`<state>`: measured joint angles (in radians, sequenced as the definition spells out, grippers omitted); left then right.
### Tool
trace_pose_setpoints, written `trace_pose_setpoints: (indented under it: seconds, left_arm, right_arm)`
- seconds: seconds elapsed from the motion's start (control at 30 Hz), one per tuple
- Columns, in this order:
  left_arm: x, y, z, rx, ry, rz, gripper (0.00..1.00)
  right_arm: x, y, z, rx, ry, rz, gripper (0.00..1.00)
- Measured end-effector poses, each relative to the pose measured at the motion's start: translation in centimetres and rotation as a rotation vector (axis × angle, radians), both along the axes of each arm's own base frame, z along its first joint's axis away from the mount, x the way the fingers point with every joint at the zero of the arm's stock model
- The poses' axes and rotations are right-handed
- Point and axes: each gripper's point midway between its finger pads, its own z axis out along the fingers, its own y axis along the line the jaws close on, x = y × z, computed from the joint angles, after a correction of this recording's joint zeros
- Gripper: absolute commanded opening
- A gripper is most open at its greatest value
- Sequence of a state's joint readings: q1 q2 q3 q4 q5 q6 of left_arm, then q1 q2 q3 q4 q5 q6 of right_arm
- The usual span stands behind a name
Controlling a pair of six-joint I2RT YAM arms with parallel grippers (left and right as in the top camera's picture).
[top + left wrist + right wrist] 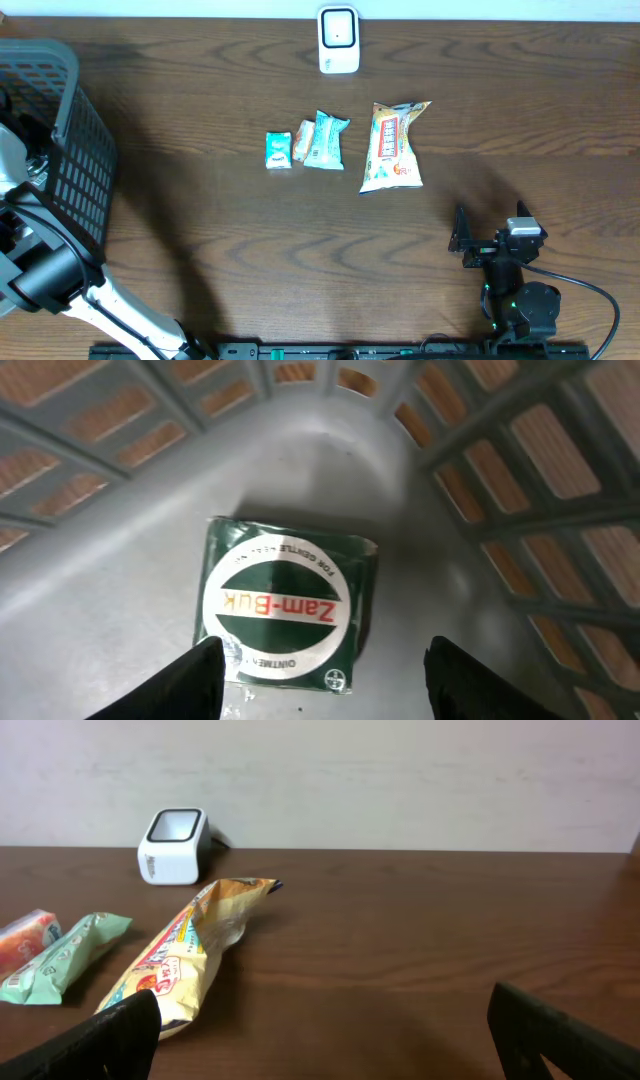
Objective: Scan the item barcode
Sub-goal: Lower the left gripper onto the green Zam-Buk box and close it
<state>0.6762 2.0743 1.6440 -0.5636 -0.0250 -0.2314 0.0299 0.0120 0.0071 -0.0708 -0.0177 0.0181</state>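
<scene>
Overhead first: your left arm (50, 272) leans from the lower left into the grey basket (70, 120) at the left edge, and its fingers are hidden inside. The white scanner (338, 40) stands at top centre, well apart from the basket. 4 packets lie in a row mid-frame, the snack bag (393, 145) the biggest of them. Your right arm (520, 300) sits at lower right, nearer the scanner but with nothing to show it.

Left wrist: here's the item. The green Zam-Buk box (285, 605) lies flat on the basket floor, label up, just above the left gripper (322, 650) in the frame. It's close to square, so there's no real long axis. Its edges sit slightly skewed to the line between your fingers. The jaws stand partly apart, a bit wider than the box. The left finger overlaps the box's lower left corner, and I can't tell if it touches. The right finger is clear of the box, so nothing is gripped. The box sits off toward the left finger, so I'd centre before closing.

Right wrist: the right gripper (320, 1025) is spread fully wide over bare table (420, 950), holding nothing. The scanner shows upper left, the snack bag lower left.
</scene>
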Motion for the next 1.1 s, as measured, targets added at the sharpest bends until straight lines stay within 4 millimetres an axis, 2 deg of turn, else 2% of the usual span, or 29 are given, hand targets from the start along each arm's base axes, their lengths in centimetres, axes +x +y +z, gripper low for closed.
trace_pose_setpoints:
  seconds: [0.13,0.27,0.5,0.9,1.0,1.07,1.1]
  left_arm:
    - [-0.1,0.0,-1.2,-0.012,0.022,-0.001,0.64]
    - [-1.1,0.8,-3.0,0.017,0.095,0.033,0.64]
    - [-2.2,2.0,-2.8,0.076,0.142,0.075,0.64]
    - [-2.2,2.0,-3.5,0.067,0.148,0.072,0.62]
    - [-2.2,2.1,-3.5,0.068,0.147,0.073,0.49]
    - [-2.1,2.0,-3.5,0.067,0.144,0.07,0.29]
    - [-2.0,2.0,-3.5,0.067,0.144,0.063,0.27]
  right_arm:
    - [0.0,0.0,0.0,0.0,0.0,0.0,0.99]
    - [0.0,0.0,0.0,0.0,0.0,0.0,0.99]
    - [0.0,0.0,0.0,0.0,0.0,0.0,0.99]
    - [0.0,0.0,0.0,0.0,0.0,0.0,0.99]
    - [0.0,0.0,0.0,0.0,0.0,0.0,0.99]
    - [0.0,0.0,0.0,0.0,0.0,0.0,0.99]
    - [0.0,0.0,0.0,0.0,0.0,0.0,0.99]
